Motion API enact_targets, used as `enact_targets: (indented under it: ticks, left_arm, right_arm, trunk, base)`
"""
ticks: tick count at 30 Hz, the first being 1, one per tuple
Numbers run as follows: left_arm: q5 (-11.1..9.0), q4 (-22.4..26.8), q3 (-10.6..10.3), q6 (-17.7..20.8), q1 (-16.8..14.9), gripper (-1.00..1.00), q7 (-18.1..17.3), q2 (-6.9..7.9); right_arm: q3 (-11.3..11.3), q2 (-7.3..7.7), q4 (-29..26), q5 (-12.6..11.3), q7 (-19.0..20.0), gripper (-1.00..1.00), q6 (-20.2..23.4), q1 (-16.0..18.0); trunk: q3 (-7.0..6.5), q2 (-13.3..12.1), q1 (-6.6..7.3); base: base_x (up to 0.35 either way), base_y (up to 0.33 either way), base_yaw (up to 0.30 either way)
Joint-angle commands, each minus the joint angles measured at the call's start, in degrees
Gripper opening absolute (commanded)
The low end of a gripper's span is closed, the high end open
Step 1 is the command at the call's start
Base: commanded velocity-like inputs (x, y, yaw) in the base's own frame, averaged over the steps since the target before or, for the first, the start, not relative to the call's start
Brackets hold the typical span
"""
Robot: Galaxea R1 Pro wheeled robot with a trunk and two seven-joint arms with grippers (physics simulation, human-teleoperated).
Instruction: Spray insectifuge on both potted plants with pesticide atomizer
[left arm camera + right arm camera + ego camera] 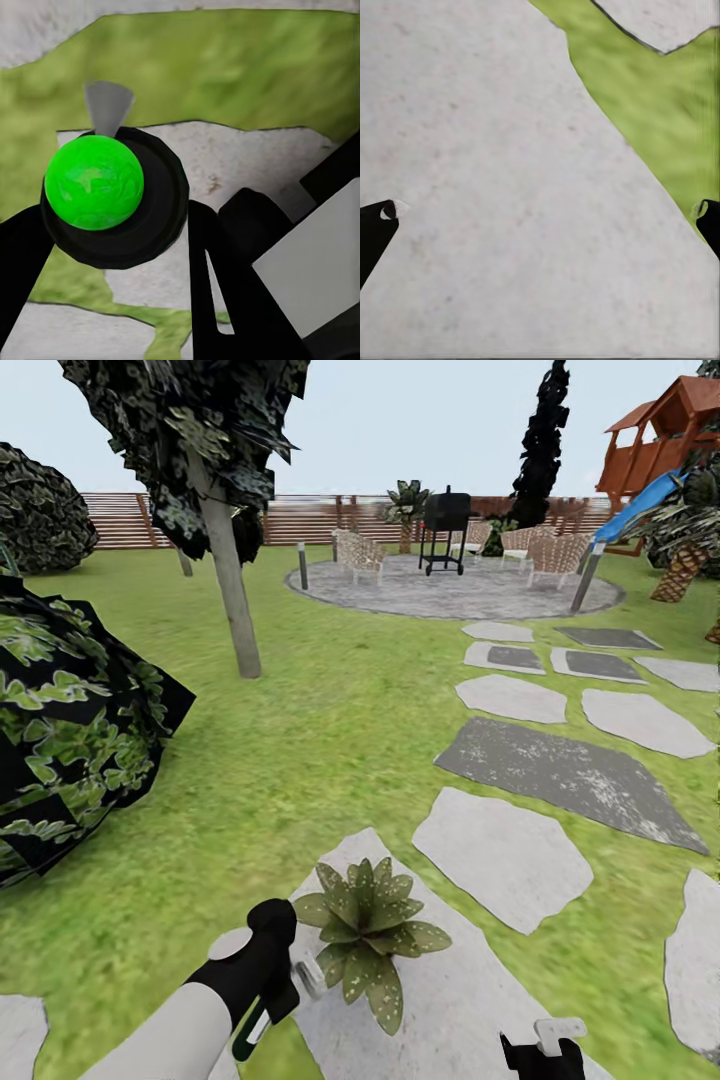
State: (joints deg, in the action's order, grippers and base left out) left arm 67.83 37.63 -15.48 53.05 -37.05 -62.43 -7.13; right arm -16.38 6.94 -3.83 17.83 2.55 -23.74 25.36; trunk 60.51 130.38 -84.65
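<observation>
Pesticide atomizer (112, 199) sits in my left claw (272, 970), just beside the potted plant (368, 935), on the plant's left as my head camera sees it. My two black fingers (225, 300) stand on either side of its round dark body and press against it, so I judge the left claw closed on it. A bright green ball (94, 191) rides on that body, and a pale grey cone (109, 105), which I take for the nozzle, juts out past it.

By its look it is a small, rigid plastic bottle: light, stiff and smooth enough to twist in the pads. The round body is the place to hold it, clear of the nozzle, since a curved wall gives flat fingers little to bite on.

The plant itself stands on a pale stepping slab (470, 1000); its speckled leaves look soft (the nozzle should stay off them).

My right claw (543, 1050) hangs wide apart and carries nothing, over the same slab on the plant's far side from the atomizer.
</observation>
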Motion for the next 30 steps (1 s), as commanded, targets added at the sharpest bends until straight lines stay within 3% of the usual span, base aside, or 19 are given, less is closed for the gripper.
enact_targets:
  ticks: [1, 6, 8, 9, 11, 14, 19, 24, 30]
  left_arm:
    - [0.51, 0.12, -0.07, 0.37, -0.14, -1.0, -0.6, -0.03]
    - [0.47, 0.16, 0.43, 0.47, -0.79, -1.0, -0.45, 0.05]
    - [0.47, 0.24, 2.15, 0.47, -0.85, -1.0, -0.44, 0.05]
    - [0.37, 1.0, 4.09, 0.44, -0.88, -1.0, -0.53, 0.02]
    - [-0.06, 1.68, 5.4, 0.37, -0.84, -1.0, -0.63, -0.05]
    - [-0.37, 1.9, 5.91, 0.31, -0.74, -1.0, -0.67, -0.26]
    - [-0.36, 1.92, 5.76, 0.22, -0.42, -1.0, -0.67, -1.88]
    - [-0.41, 2.1, 5.82, 0.21, -0.61, -1.0, -0.6, -1.53]
    - [-0.36, 2.3, 5.75, 0.42, -0.99, -1.0, -0.53, -1.62]
  right_arm:
    - [-0.5, 0.01, 0.05, 0.28, 0.25, 1.0, -0.19, 0.04]
    - [-0.5, 0.01, 0.05, 0.28, 0.26, 1.0, -0.22, 0.04]
    - [-0.5, 0.01, 0.05, 0.28, 0.27, 1.0, -0.2, 0.04]
    - [-0.5, 0.01, 0.05, 0.28, 0.24, 1.0, -0.19, 0.04]
    - [-0.5, 0.01, 0.05, 0.28, 0.26, 1.0, -0.2, 0.04]
    - [-0.5, -0.02, 0.05, 0.28, 0.26, 1.0, -0.19, 0.04]
    - [-0.5, -0.04, 0.06, 0.28, 0.27, 1.0, -0.2, 0.04]
    - [-0.5, -0.05, 0.05, 0.28, 0.25, 1.0, -0.17, 0.04]
    - [-0.5, -0.06, 0.12, 0.28, 0.24, 1.0, -0.2, 0.04]
  trunk:
    - [0.05, 0.02, 0.01]
    - [0.05, 0.02, 0.01]
    - [0.05, 0.02, 0.01]
    - [0.05, 0.02, 0.01]
    - [0.05, 0.02, 0.01]
    - [0.05, 0.02, 0.01]
    - [0.05, 0.02, 0.01]
    - [0.05, 0.02, 0.01]
    - [0.05, 0.02, 0.01]
  base:
    - [0.0, 0.0, -0.057]
    - [0.0, 0.0, -0.015]
    - [0.0, 0.0, -0.001]
    - [0.0, 0.0, 0.0]
    - [0.0, 0.0, 0.0]
    - [0.0, 0.0, 0.0]
    - [0.0, 0.0, 0.0]
    - [-0.011, 0.0, 0.0]
    - [-0.26, 0.117, 0.0]
